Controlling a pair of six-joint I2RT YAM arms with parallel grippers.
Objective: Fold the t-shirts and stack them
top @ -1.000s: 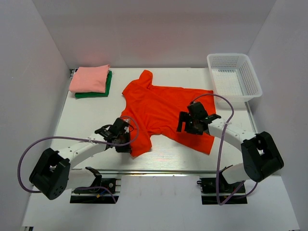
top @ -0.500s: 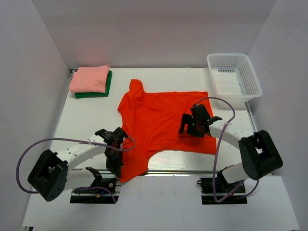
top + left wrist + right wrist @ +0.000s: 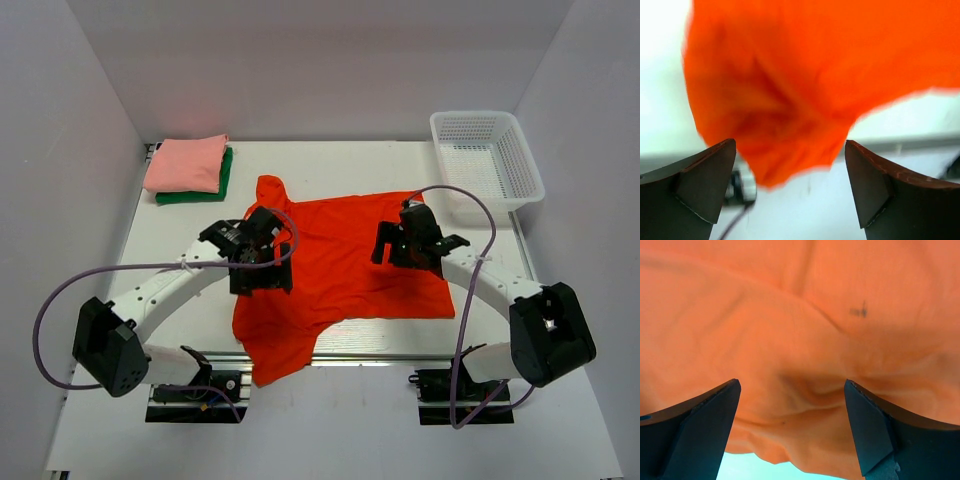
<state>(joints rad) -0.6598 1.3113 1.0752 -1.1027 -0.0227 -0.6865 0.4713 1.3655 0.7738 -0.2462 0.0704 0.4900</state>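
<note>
The orange-red t-shirt (image 3: pixel 340 265) lies spread and wrinkled across the middle of the table, its near-left part draped over the front edge. My left gripper (image 3: pixel 262 280) hovers open above the shirt's left side; in the left wrist view the blurred shirt (image 3: pixel 790 75) is beyond the left gripper (image 3: pixel 790 145), nothing between the fingers. My right gripper (image 3: pixel 410 243) stands open over the shirt's right side, and the right wrist view shows the right gripper (image 3: pixel 790 385) just above wrinkled shirt cloth (image 3: pixel 800 315). A folded salmon-pink t-shirt (image 3: pixel 186 162) rests on a folded dark green t-shirt (image 3: pixel 205 192) at the back left.
A white mesh basket (image 3: pixel 487 157) stands at the back right corner. White walls close in the table on the left, back and right. The arm bases and their purple cables sit along the near edge.
The left gripper dragged the orange-red shirt toward the near edge, opened and let it go, then drew back over the shirt. The right gripper shifted slightly away and stayed open.
</note>
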